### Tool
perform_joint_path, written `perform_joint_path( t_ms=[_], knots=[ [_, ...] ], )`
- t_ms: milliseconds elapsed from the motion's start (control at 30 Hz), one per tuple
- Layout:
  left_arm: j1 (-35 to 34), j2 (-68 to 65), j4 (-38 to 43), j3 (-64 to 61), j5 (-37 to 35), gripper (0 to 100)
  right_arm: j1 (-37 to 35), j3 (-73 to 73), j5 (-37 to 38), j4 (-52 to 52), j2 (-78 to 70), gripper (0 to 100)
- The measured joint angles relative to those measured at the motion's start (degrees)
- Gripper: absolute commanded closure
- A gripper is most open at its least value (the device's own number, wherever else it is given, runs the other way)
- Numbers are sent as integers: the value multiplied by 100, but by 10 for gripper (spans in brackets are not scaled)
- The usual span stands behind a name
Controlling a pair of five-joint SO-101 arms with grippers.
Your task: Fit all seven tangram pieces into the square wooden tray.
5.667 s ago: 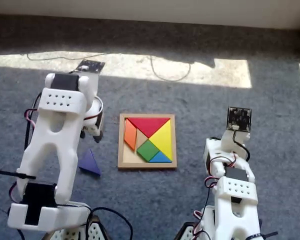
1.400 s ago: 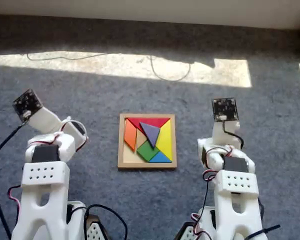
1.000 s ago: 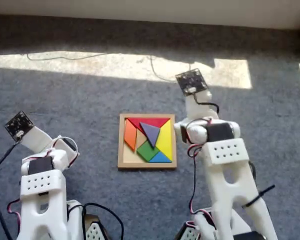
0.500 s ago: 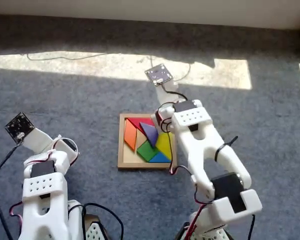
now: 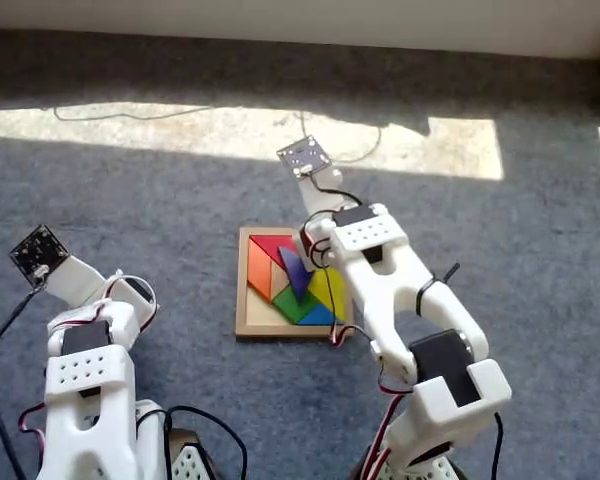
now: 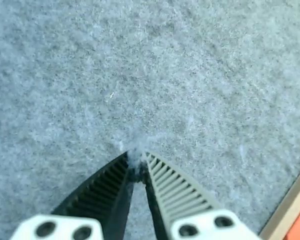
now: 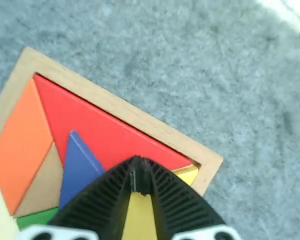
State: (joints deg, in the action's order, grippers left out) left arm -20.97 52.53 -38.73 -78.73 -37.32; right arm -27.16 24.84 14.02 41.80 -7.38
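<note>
The square wooden tray (image 5: pixel 242 322) lies on the carpet holding red (image 7: pixel 107 129), orange (image 7: pixel 19 142), green (image 5: pixel 292 303), yellow (image 5: pixel 330 288) and light blue pieces. A dark blue triangle (image 5: pixel 293 271) lies loose on top of them, over the red and green, beside a bare tan gap (image 7: pixel 42 186). My right gripper (image 7: pixel 138 167) is shut and empty, its tips on the red piece at the edge of the dark blue triangle (image 7: pixel 80 167). My left gripper (image 6: pixel 135 164) is shut and empty, low over bare carpet left of the tray.
Grey-blue carpet surrounds the tray. The right arm (image 5: pixel 380 280) stretches over the tray's right side. The left arm (image 5: pixel 85 345) sits folded at the near left. A cable (image 5: pixel 330 150) trails across the sunlit strip at the back.
The dark blue triangle went from the carpet onto the tray's pieces. The left arm drew back; the right arm swung over the tray and the triangle slid slightly left.
</note>
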Motion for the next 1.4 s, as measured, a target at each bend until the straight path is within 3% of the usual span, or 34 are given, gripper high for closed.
perform_joint_path(
  t_ms=[200, 533, 1000, 1400],
  knots=[
    [0, 0, 0, 0, 0, 994, -299, -123, 0, 923, 18, 993],
    [0, 0, 0, 0, 0, 994, -369, 35, 0, 1266, 835, 993],
    [0, 0, 0, 0, 0, 994, -1371, 396, -281, 1116, 923, 993],
    [0, 0, 0, 0, 0, 994, -1301, 484, -501, 378, 536, 993]
  ],
)
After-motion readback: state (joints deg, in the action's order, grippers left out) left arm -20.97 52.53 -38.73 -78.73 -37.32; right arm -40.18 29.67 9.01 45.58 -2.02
